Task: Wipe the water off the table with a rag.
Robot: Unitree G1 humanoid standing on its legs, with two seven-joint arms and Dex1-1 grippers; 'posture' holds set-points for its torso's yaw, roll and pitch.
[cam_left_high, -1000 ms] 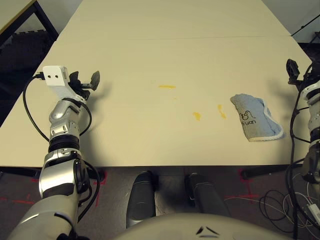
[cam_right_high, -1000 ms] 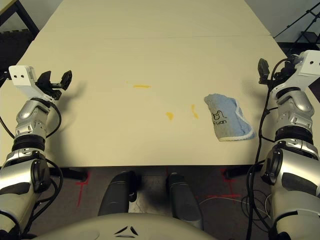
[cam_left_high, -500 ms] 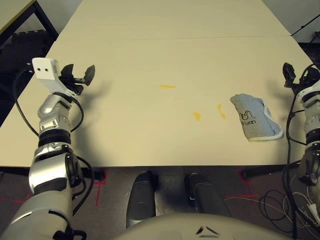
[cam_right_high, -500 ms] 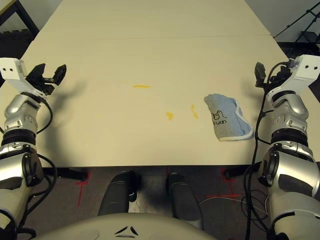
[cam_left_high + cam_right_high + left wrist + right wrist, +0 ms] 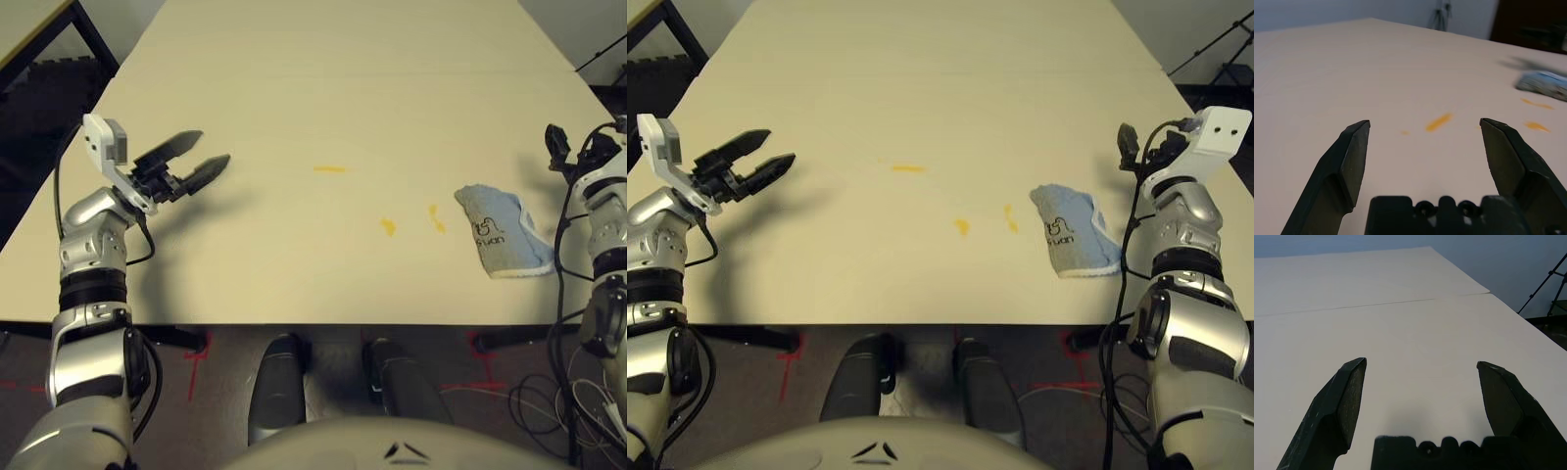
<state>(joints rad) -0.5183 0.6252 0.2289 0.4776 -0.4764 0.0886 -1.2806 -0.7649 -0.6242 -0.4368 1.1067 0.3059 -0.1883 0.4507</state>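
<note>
Head views look down on a large cream table (image 5: 294, 88) with thin seam lines, its near edge running across the lower part of the picture. Dark floor with red tape marks and loose cables lies beneath, and a dark metal leg stands at the far left corner.

Three small yellow-orange marks of water (image 5: 328, 169) sit near the table's middle: one thin streak farther from the robot, and two short spots closer in and more to the right. The rag (image 5: 500, 233), blue-grey with dark lettering and a pale edge, lies flat just to the right of those two spots, apart from them and touching neither gripper.

The left gripper (image 5: 201, 161) hovers over the table's left side, fingers spread, pointing toward the water. The right gripper (image 5: 1129, 147) is raised at the table's right edge, beyond the rag.

Left wrist view shows its fingers (image 5: 1349, 161) wide apart, with the streak between them farther off and the rag blurred in the distance. Right wrist view shows its fingers (image 5: 1342, 404) equally wide apart over bare tabletop crossed by a seam, with a grey wall and a tripod leg behind.
</note>
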